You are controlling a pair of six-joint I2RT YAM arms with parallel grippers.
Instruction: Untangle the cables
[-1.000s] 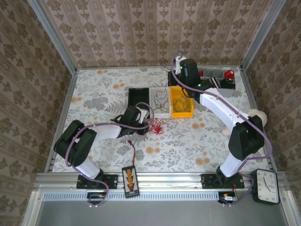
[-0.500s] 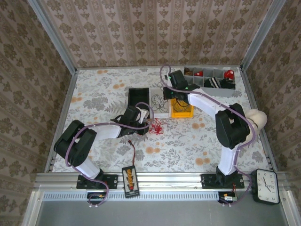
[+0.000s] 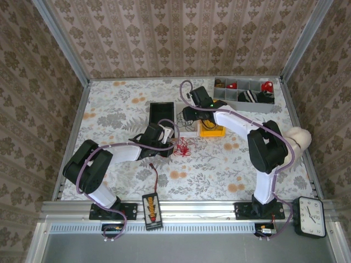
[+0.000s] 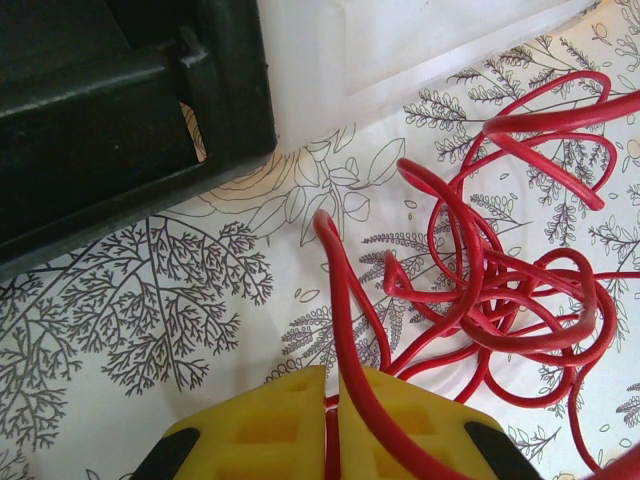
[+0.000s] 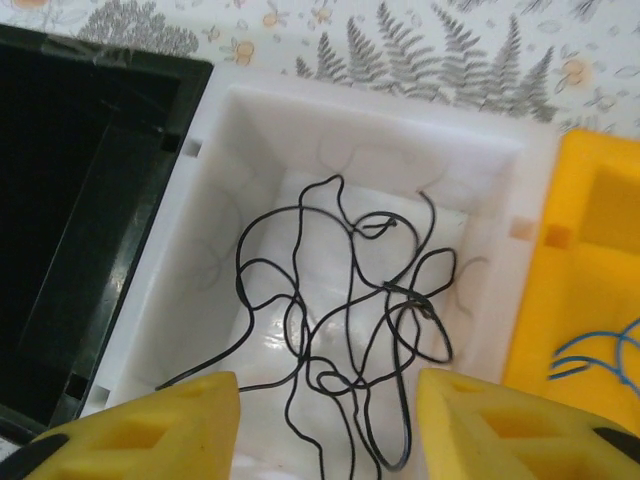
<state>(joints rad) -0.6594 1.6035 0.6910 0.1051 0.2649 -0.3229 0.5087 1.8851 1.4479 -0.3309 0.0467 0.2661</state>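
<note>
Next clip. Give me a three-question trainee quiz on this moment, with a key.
1. True or false: the black wires lie inside the white bin.
2. What does the left gripper pinch? A) a red cable B) a black wire C) nothing
3. Fill in: the right gripper hangs over the white bin with jaws ____.
Key: 1 true; 2 A; 3 open.

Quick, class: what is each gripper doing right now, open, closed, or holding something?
Left gripper: closed on a red cable.
Right gripper: open, over the black cables in the white bin.
</note>
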